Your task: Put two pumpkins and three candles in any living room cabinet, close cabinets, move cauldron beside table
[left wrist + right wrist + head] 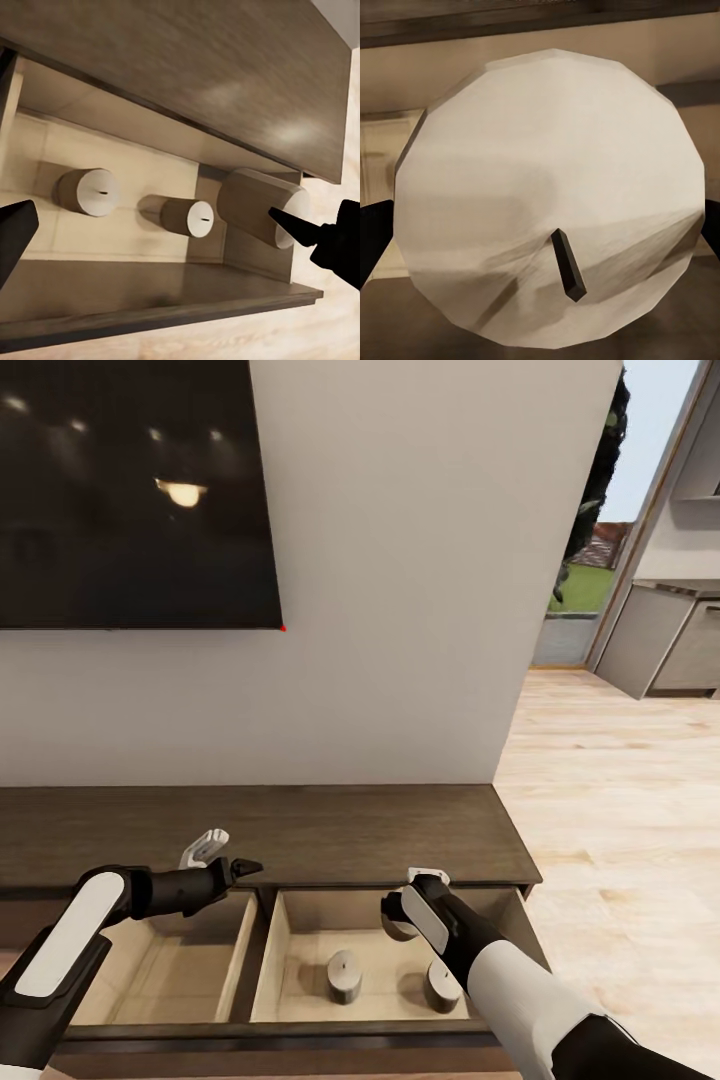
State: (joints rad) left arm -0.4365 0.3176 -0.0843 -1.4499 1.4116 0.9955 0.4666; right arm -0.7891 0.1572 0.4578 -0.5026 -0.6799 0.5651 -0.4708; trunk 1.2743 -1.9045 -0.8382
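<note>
Against the white wall, the cabinet (300, 830) has its right drawer (268, 960) open, holding two candles (344, 974) (441, 985); right gripper (412, 905) clamps a third candle (551, 199) above it; left gripper (222, 855) spread, empty

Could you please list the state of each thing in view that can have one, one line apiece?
Right drawer: pulled open.
Left drawer: pulled open.
Two candles on the right drawer's floor: upright, apart.
Third candle: held over the open right drawer.
Right pincer: shut on the third candle.
Left pincer: open, empty, above the left drawer.
Wall screen: dark, reflecting room lights.
</note>
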